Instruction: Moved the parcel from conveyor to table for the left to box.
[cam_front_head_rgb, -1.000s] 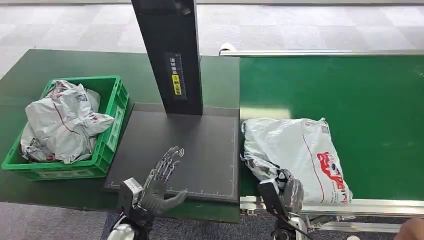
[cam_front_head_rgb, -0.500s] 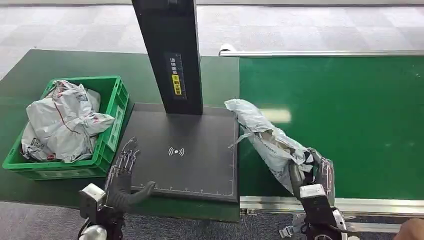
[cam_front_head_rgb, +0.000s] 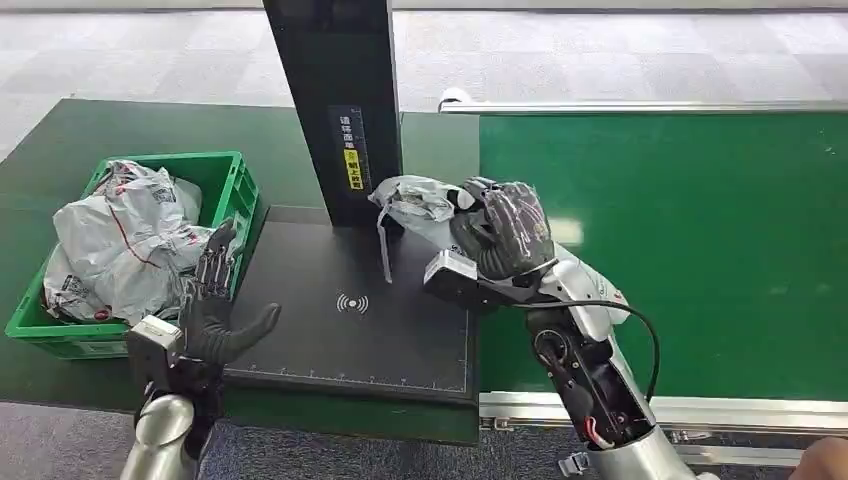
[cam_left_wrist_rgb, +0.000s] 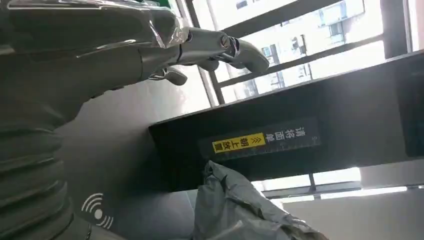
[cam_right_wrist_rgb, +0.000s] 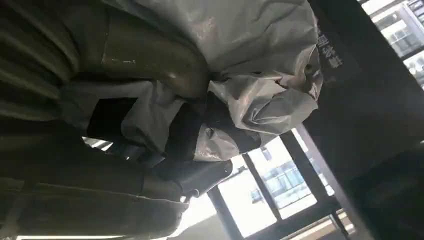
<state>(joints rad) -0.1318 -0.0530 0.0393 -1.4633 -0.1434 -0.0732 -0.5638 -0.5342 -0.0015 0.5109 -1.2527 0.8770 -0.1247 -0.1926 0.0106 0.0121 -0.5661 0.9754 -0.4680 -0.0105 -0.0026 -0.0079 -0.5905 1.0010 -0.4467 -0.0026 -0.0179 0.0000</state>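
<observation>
From the head view, we see the right hand gripping the parcel in the air above the black pad on the tabletop, beside the black post. The parcel is off the conveyor but not set down (we judge the carry roughly half done). The left hand hangs empty, fingers spread, between the pad and the green crate, which already holds bags; boxing is left.

In the left wrist view, the left hand's fingers are apart, holding nothing, and the parcel sits near the post's yellow label.

In the right wrist view, the right hand's fingers are wrapped around the crumpled parcel.
</observation>
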